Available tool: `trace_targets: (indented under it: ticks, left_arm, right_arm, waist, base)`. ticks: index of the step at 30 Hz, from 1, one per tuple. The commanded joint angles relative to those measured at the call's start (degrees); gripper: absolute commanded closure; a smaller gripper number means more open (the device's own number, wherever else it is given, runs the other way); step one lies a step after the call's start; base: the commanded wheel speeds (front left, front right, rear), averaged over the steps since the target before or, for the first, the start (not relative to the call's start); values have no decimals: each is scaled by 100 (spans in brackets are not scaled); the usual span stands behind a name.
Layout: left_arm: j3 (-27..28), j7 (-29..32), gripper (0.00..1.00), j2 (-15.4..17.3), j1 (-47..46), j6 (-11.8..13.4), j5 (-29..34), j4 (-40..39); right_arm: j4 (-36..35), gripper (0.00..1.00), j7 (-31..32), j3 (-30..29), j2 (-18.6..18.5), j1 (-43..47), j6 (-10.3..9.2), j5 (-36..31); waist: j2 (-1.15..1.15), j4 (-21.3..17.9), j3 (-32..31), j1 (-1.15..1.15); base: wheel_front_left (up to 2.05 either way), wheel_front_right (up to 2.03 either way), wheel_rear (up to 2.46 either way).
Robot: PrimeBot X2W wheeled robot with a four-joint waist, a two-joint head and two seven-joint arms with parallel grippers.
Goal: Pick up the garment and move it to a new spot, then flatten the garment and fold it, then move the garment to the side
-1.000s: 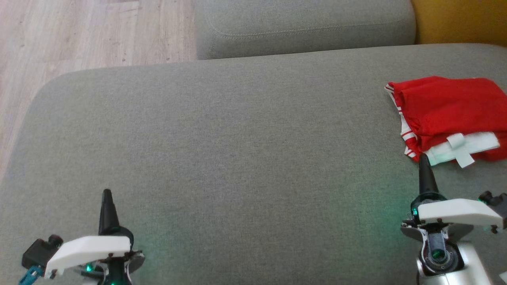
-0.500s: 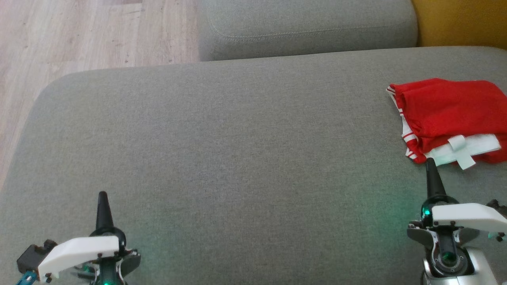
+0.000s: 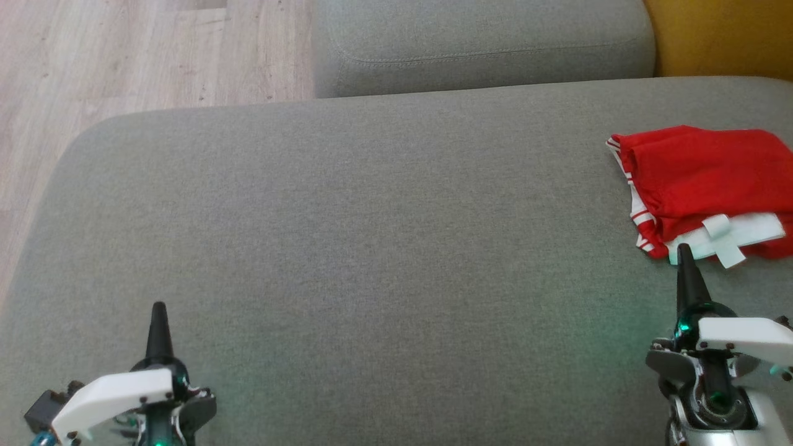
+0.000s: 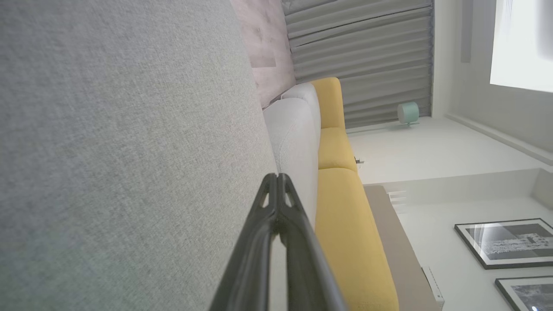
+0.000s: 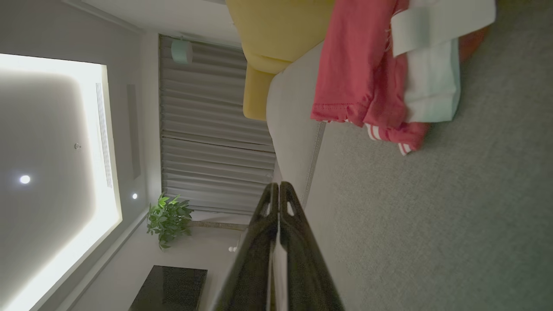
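No lettering, brand, number or sign can be read here; the white tab (image 3: 722, 238) on the red garment (image 3: 700, 167) and the framed pictures (image 4: 505, 244) show no legible print.

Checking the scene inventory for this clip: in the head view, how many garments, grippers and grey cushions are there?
Garments: 1, the red garment
Grippers: 2, the left gripper and the right gripper
Grey cushions: 2, the large cushion and the smaller cushion
Total: 5
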Motion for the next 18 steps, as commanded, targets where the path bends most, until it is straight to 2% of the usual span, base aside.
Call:
trace_targets:
  ticks: [1, 18]
  left_arm:
    - [230, 37, 100, 37, -286, -53, -138, -207]
    - [382, 306, 100, 42, -300, -85, -1045, -227]
  right_arm:
    - [-243, 100, 43, 65, -74, -83, -3, 165]
    - [-382, 100, 318, -129, -67, 0, -4, 1168]
  waist:
    - [0, 3, -3, 0]
    - [0, 44, -44, 0]
  base:
    - [0, 0, 0]
    - [0, 0, 0]
